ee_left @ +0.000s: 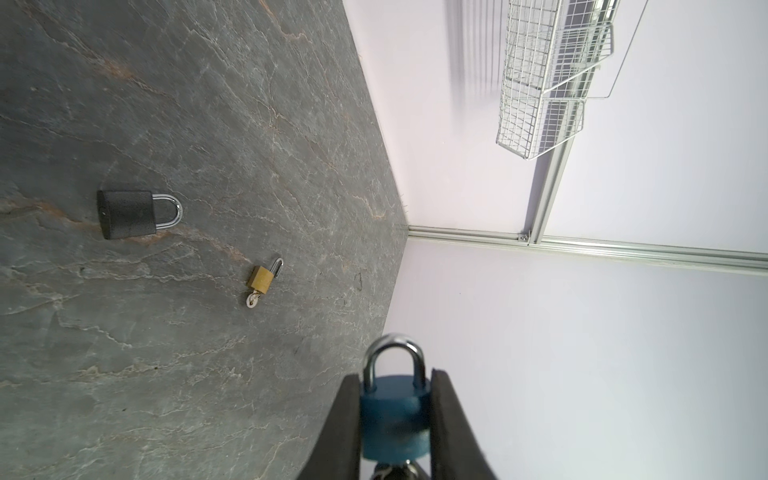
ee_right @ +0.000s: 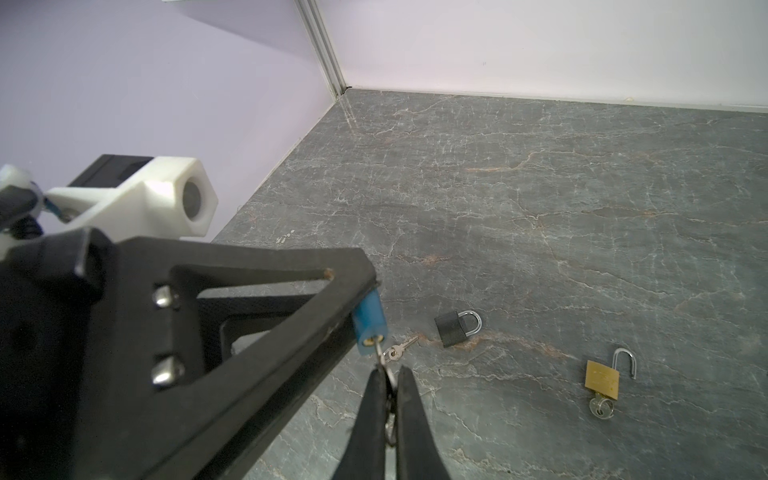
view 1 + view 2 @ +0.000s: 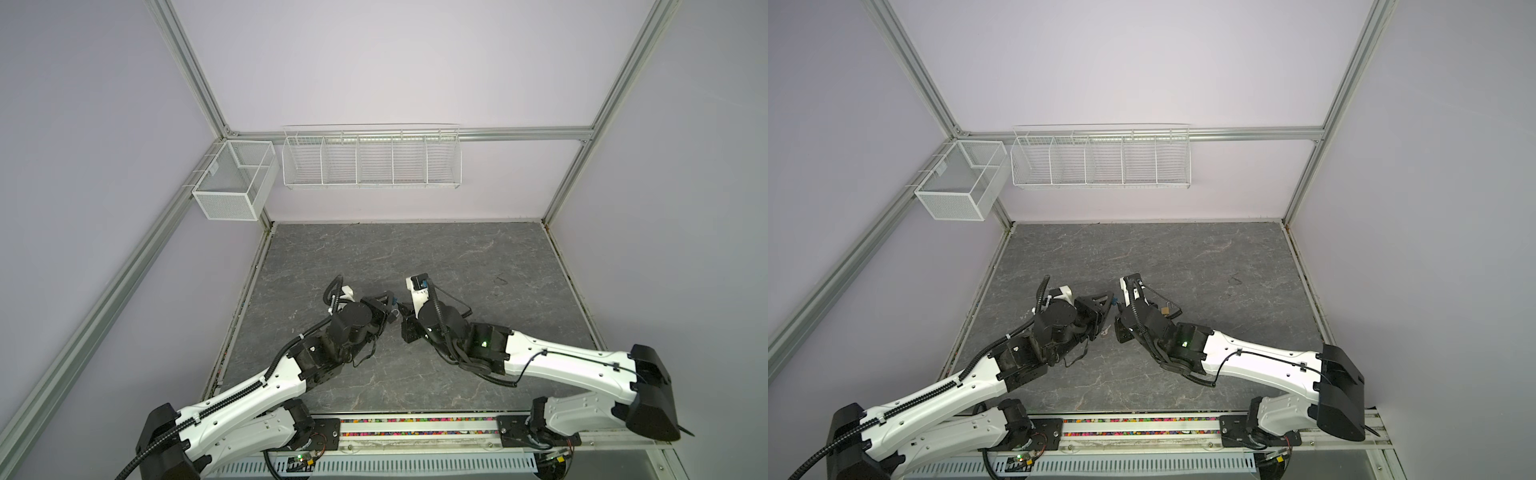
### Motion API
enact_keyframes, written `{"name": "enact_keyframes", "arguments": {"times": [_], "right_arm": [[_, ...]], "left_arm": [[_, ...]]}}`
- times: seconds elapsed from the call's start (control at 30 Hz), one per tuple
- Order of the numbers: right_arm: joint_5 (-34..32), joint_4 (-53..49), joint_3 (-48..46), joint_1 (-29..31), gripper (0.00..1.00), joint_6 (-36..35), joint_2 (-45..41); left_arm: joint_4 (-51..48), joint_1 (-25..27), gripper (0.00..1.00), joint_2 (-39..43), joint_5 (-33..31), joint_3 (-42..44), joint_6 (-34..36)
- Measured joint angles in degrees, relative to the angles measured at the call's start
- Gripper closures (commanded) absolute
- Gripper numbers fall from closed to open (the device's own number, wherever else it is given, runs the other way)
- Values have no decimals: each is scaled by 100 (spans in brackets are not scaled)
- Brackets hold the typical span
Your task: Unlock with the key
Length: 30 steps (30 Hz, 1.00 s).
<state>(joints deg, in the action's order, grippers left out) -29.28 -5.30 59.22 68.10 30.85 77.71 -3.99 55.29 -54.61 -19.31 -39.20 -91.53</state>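
Note:
A small blue padlock [image 1: 395, 415] sits clamped between the two fingers of my left gripper [image 1: 395, 374], its steel shackle pushed down into the body and pointing away from the camera. In the right wrist view the blue padlock [image 2: 369, 322] shows its keyhole end. A silver key [image 2: 379, 351] is in the keyhole, and my right gripper [image 2: 390, 372] is shut on the key's head. A spare key [image 2: 399, 347] dangles from the same ring. In both top views the two grippers meet tip to tip, left gripper [image 3: 392, 305] against right gripper [image 3: 401, 318], above the middle of the table.
A black padlock [image 2: 451, 328] lies shut on the grey stone table [image 2: 540, 187]. A brass padlock [image 2: 602, 380] lies beyond it with its shackle swung open and a key in its base. A wire basket [image 3: 372, 158] hangs on the back wall and a mesh basket [image 3: 232, 183] on the left wall.

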Motion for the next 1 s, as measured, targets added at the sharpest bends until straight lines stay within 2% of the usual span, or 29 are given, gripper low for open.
{"name": "enact_keyframes", "arguments": {"times": [0.33, 0.73, 1.0], "right_arm": [[-22, -138, 199, -52, 94, 114, 304], [1279, -175, 192, -640, 94, 841, 109], [1729, -173, 190, -787, 94, 1174, -343]], "left_arm": [[-35, -59, 100, -254, 2, -50, -42], [227, -92, 100, -341, 46, -52, 210], [850, -92, 100, -20, 317, 85, 476]]}}
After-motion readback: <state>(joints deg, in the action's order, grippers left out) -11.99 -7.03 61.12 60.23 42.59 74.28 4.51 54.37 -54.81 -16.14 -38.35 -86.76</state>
